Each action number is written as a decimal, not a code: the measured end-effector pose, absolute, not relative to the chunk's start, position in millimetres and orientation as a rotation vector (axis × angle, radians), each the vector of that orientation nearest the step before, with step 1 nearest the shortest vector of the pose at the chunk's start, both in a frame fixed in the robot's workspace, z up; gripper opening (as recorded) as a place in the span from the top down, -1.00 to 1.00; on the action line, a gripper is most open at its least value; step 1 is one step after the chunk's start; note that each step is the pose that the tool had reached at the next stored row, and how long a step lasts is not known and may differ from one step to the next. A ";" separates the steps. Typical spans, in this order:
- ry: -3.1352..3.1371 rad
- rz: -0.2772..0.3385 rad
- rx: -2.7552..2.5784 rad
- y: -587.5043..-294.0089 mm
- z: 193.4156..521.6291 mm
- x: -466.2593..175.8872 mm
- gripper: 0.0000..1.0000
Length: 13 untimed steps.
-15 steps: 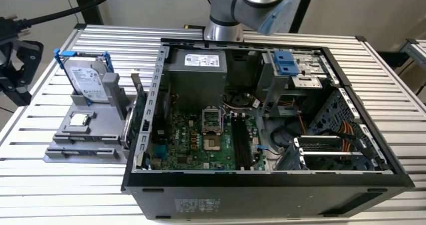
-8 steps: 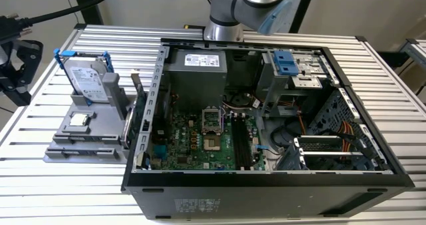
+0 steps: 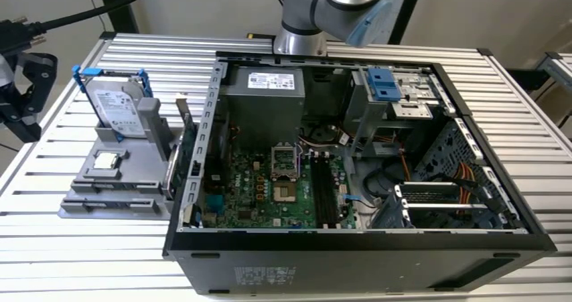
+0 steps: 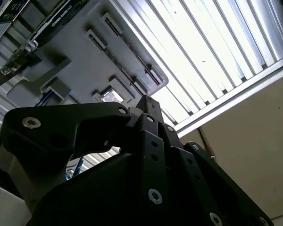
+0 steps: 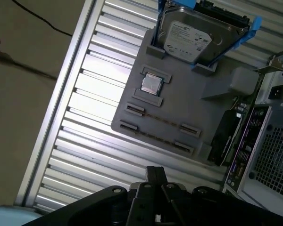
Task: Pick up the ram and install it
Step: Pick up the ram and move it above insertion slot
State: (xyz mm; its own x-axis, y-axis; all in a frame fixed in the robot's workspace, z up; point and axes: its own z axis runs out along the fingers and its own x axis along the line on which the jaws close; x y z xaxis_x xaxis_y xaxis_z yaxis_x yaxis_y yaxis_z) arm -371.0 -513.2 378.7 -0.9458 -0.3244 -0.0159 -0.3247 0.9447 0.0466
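Observation:
My gripper point(image 3: 25, 91) hangs high above the table on the exterior view's left, near the grey fixture point(image 3: 94, 181). In both wrist views its black fingers meet at one tip point(image 4: 147, 103) point(image 5: 155, 172), shut with nothing between them. A thin dark edge point(image 5: 161, 119) runs between two slot holders on the fixture; it may be the ram standing on edge, but I cannot tell. The black memory slots point(image 3: 323, 193) lie on the green motherboard point(image 3: 259, 191) inside the open computer case point(image 3: 358, 238).
On the fixture stand a silver hard drive point(image 3: 118, 108) in a blue frame, a small square processor chip point(image 5: 152, 84) and a dark expansion card point(image 5: 226, 136) beside the case. The ribbed aluminium table point(image 3: 116, 262) ends close to the gripper; bare floor point(image 5: 23, 70) lies past it.

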 end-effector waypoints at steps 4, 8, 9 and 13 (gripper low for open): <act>3.085 0.076 -0.549 -513.2 378.7 -371.0 1.00; 3.079 0.076 -0.586 -512.9 378.7 -371.0 1.00; 3.077 0.077 -0.596 -512.6 378.6 -371.1 1.00; 3.071 0.077 -0.630 -511.5 378.7 -371.1 1.00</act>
